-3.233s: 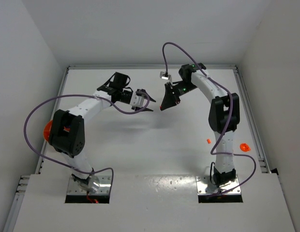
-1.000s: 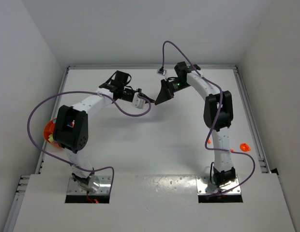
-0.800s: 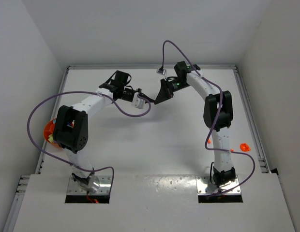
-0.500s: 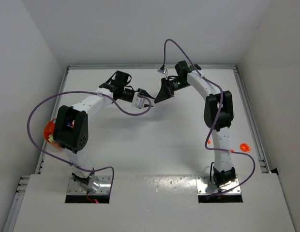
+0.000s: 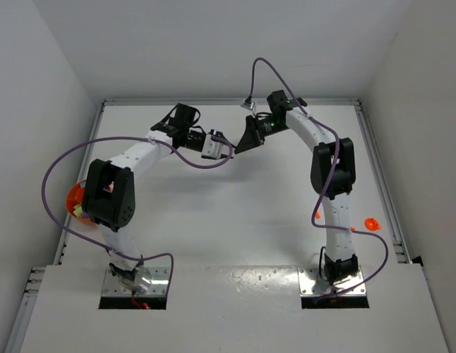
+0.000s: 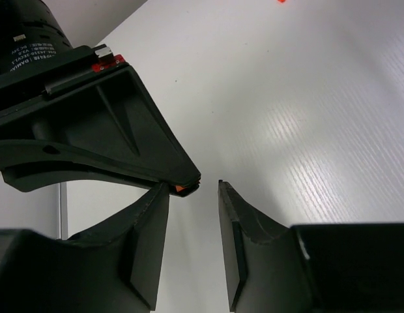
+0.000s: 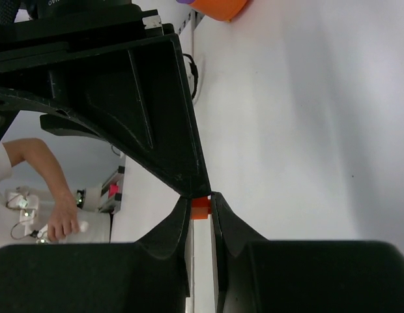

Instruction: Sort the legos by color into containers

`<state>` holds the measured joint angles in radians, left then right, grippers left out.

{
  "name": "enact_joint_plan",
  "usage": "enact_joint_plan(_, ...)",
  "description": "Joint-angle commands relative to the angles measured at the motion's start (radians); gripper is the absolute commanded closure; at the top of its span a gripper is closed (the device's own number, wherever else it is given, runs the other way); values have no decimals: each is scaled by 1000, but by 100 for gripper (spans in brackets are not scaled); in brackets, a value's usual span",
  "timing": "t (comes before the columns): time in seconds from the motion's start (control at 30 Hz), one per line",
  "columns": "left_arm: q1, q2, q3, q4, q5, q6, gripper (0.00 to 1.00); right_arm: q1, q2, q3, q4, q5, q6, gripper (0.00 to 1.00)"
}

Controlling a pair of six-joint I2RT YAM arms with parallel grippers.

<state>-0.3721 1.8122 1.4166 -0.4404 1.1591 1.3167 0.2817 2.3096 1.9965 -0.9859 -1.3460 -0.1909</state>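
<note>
My right gripper (image 7: 200, 195) is shut on a tiny orange lego (image 7: 200, 207), held above the table at the back middle (image 5: 239, 146). My left gripper (image 6: 192, 185) is open, and its jaws stand either side of the right gripper's tips. The orange lego (image 6: 180, 189) shows just at the left finger's tip, still between the right gripper's fingers. In the top view the left gripper (image 5: 226, 147) meets the right one tip to tip. The orange bowl (image 5: 73, 200) sits at the far left behind the left arm, and its edge (image 7: 218, 6) also shows in the right wrist view.
Two small orange legos (image 5: 316, 215) (image 5: 353, 229) and a larger orange piece (image 5: 371, 222) lie on the table by the right arm's base. Purple cables loop off both arms. White walls close in the table on three sides.
Both grippers have moved toward the back and come together. The left gripper slid back a little, and its open jaws are now at the right gripper's tips. The right gripper stays shut on the orange lego.
</note>
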Motion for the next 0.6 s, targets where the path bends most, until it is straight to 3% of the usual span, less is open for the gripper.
enact_joint_plan(0.0,-77,39,41,-21,156,-45,59,34,-16,5,193,-82,91,100)
enact_joint_plan(0.1,-77,39,50,-21,145,-59,60,34,-16,-21,323,-62,258,100)
enact_joint_plan(0.4,-87,59,81,-21,154,-105,49,43,-16,-41,464,14,439,100)
enact_joint_plan(0.57,-87,88,126,-21,154,-167,52,43,-67,-108,614,65,568,100)
